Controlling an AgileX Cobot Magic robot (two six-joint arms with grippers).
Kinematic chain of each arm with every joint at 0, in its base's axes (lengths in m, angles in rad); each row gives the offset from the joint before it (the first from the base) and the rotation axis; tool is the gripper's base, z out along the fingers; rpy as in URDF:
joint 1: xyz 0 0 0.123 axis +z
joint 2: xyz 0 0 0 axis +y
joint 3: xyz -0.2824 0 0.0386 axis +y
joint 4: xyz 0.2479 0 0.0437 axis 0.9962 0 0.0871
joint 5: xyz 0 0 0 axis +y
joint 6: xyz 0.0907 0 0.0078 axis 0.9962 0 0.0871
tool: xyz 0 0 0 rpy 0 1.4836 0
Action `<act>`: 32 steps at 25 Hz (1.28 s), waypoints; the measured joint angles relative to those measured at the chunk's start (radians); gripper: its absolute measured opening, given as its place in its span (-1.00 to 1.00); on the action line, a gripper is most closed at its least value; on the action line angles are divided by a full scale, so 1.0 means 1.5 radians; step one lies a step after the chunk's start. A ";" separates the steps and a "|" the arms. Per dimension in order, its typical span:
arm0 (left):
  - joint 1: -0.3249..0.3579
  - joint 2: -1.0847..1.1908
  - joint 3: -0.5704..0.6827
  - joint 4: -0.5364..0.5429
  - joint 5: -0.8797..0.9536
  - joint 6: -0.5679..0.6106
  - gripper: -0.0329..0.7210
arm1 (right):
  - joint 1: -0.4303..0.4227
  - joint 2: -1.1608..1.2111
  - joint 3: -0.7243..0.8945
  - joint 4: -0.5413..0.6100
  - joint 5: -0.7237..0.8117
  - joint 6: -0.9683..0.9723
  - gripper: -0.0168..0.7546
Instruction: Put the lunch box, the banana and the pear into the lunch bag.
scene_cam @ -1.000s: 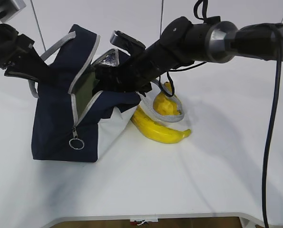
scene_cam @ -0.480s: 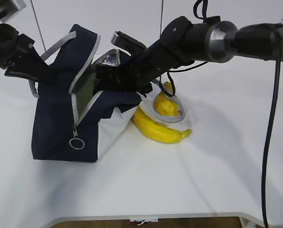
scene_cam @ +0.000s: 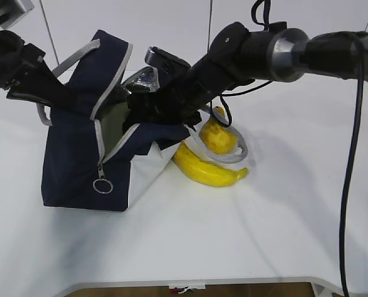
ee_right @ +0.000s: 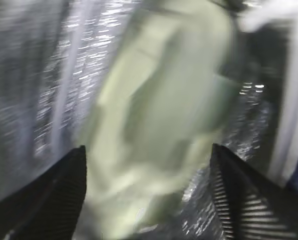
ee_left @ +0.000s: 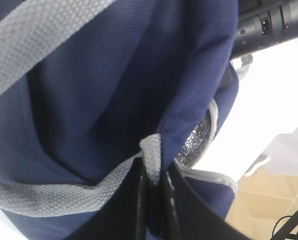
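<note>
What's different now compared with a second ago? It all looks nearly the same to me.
Only a little. The right gripper has opened wider and sits at the mouth of the lunch bag, its fingers spread, with the lunch box lying free inside. The grey handle loop has shifted a little but still lies around the pear. The left gripper still pinches the bag's edge. The banana has not moved.

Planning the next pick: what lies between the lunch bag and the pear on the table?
In the exterior view, the banana lies between the lunch bag and the pear, and the bag's grey handle loop drapes around the pear.
</note>
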 joint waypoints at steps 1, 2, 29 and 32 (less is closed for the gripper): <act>0.000 0.000 0.000 0.000 0.000 0.000 -0.89 | 0.000 0.001 -0.006 -0.003 0.011 0.000 0.39; 0.000 0.000 0.000 0.000 0.000 0.000 -0.89 | 0.000 0.001 -0.012 -0.006 0.022 0.001 0.45; 0.000 0.000 0.000 0.083 0.003 -0.026 -0.89 | 0.000 0.002 -0.313 -0.228 0.286 0.200 0.55; 0.000 0.000 0.000 0.100 0.012 -0.034 -0.89 | 0.000 -0.002 -0.313 -0.228 0.289 0.205 0.55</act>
